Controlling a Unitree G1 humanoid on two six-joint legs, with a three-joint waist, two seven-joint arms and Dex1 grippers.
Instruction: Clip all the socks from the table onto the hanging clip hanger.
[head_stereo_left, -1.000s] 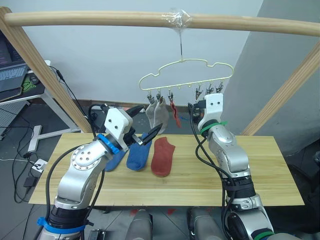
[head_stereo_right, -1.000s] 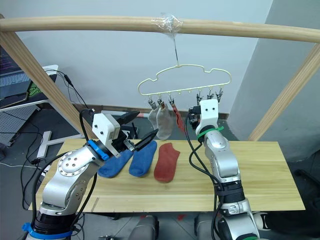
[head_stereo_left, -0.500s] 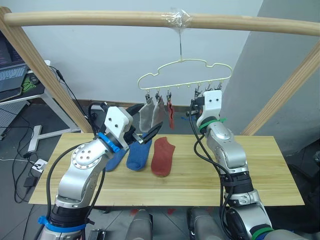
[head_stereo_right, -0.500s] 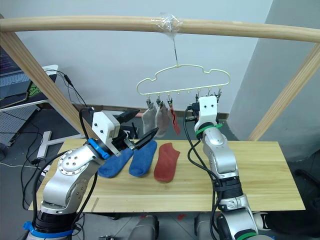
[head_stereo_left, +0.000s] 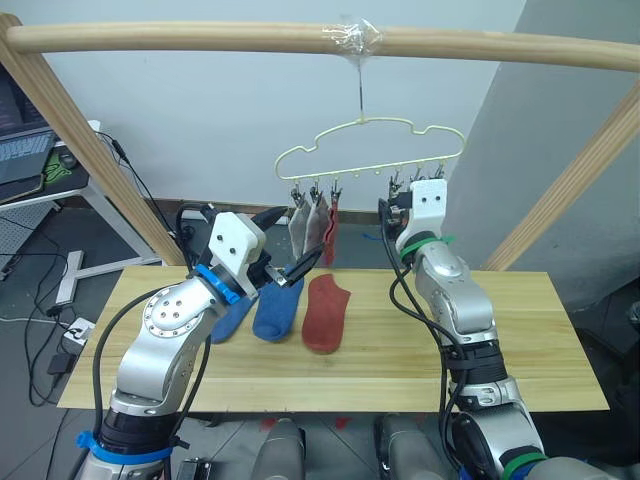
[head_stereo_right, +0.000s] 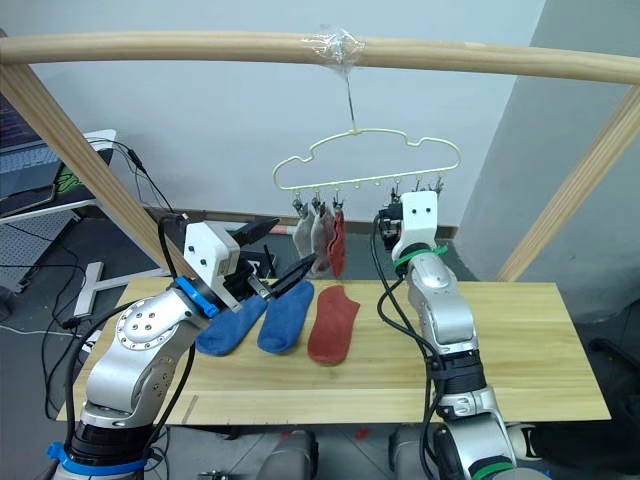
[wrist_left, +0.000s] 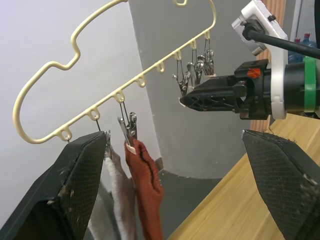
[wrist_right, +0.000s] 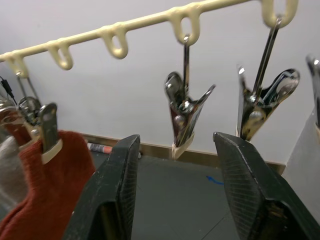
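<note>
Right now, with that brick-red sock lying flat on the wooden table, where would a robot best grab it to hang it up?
Probably at the open cuff end of the brick-red sock, the end farther from the robot, coming from above. The sock lies flat and lengthwise, clear of the blue socks, so pinching the cuff edge leaves fabric free to feed into an empty metal clip on the pale-yellow wire hanger.

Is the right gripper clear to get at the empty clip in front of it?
Probably yes. The right gripper is open and raised just below the empty clip on the clip hanger; nothing sits between them, and the hung red sock hangs off to one side.
</note>
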